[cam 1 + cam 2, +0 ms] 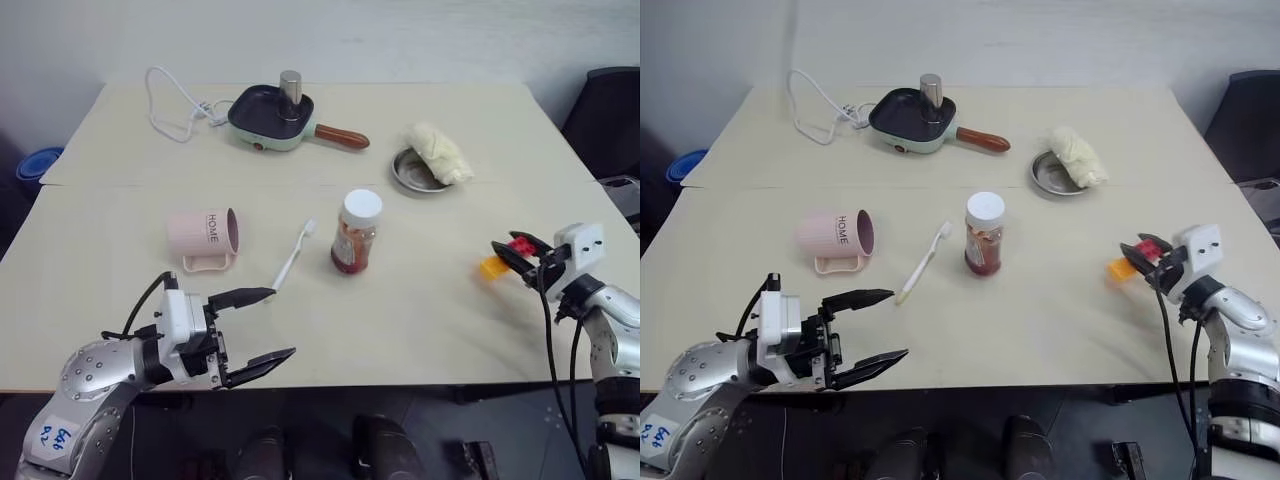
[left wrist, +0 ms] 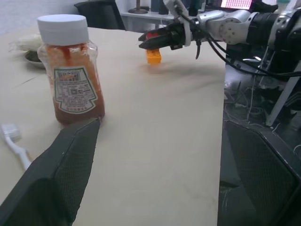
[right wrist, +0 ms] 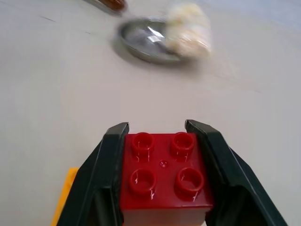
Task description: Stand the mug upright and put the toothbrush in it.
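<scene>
The mug (image 1: pixel 204 235) lies on its side on the table (image 1: pixel 430 310), left of centre, its dark mouth facing 3 o'clock and its squarish handle resting on the tabletop at its 6 o'clock side. The toothbrush (image 1: pixel 294 256) lies flat just off the mug's 3 o'clock side, apart from it, bristle head toward 1 o'clock and handle end toward 7 o'clock.

Beyond the toothbrush at 3 o'clock stands a jar (image 1: pixel 357 232) with a white cap and orange contents, upright. At 12 o'clock from the mug, near the far edge, sits a small green pan (image 1: pixel 272 118) with a brown handle and a metal cylinder standing in it; a white cord (image 1: pixel 172 103) trails from it toward 9 o'clock. A metal dish (image 1: pixel 419 171) with a pale lump (image 1: pixel 440 152) resting on its rim is at 1 o'clock from the jar.

The left gripper (image 1: pixel 255 325) hovers at the near table edge, at 6 o'clock from the toothbrush, its 2 fingers spread wide and holding nothing. The right gripper (image 1: pixel 509 251), at 3 o'clock from the jar, is clamped on a red brick (image 3: pixel 163 176); an orange brick (image 1: pixel 491 267) lies just beneath it.
</scene>
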